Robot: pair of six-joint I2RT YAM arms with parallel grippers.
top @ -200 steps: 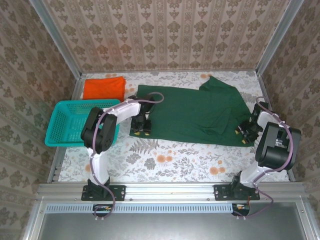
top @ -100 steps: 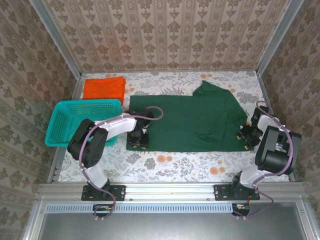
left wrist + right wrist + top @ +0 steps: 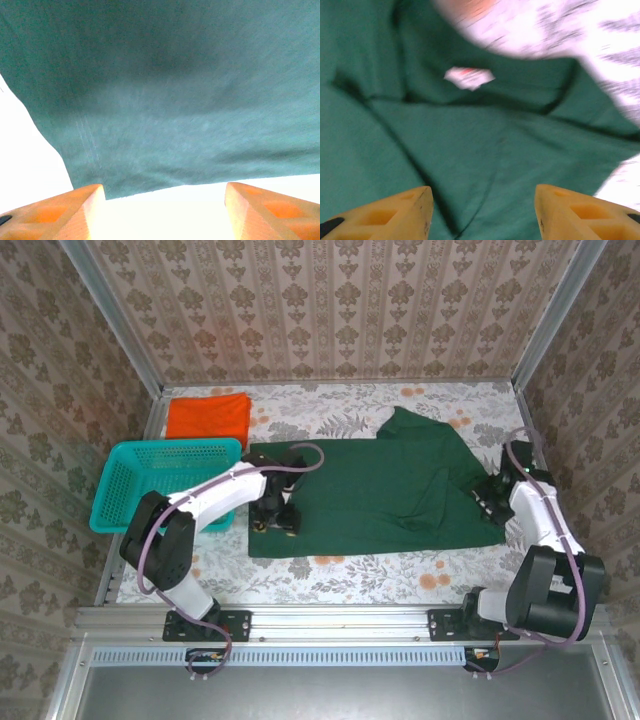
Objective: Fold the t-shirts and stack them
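Note:
The dark green t-shirt lies spread flat across the middle of the table, one sleeve pointing to the back. The orange t-shirt lies folded at the back left. My left gripper hovers at the green shirt's near left corner. In the left wrist view this gripper stands open, with the cloth's hem just ahead and nothing between the fingers. My right gripper is over the shirt's right end. The right wrist view shows it open above the green cloth, with a white label ahead.
A teal mesh basket stands at the left, beside my left arm. Patterned walls close in the table at the back and both sides. A bare strip of flowered tabletop runs along the near edge.
The left gripper has pulled the green t-shirt toward the near edge, laid it flat and then opened, letting the cloth go. The right arm has risen.

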